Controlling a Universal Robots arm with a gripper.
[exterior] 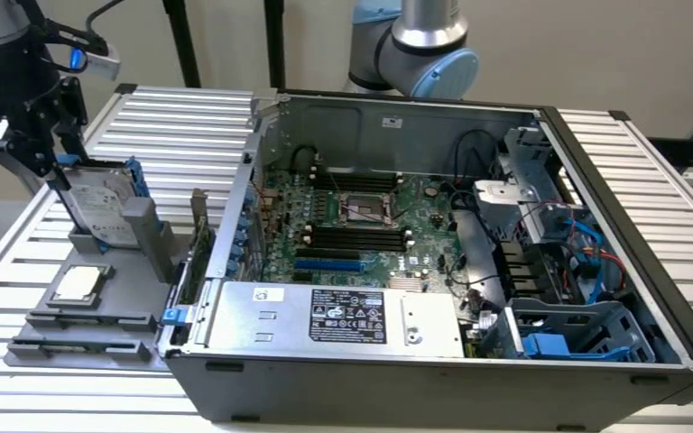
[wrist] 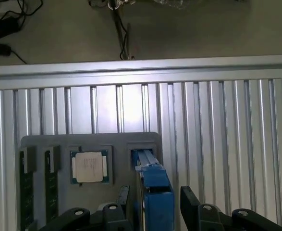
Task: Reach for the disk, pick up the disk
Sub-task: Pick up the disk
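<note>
Tool open, holding nothing; black fingers straddle flat silver disk with blue plastic rails, standing on edge directly beneath tool in grey slotted tray on ribbed aluminium counter.

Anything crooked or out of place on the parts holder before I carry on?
Nothing stands out. The disk stands upright in its slot in the grey holder. The chip lies flat in its recess beside it. The open hand straddles the disk's top edge, a finger on each side.
</note>
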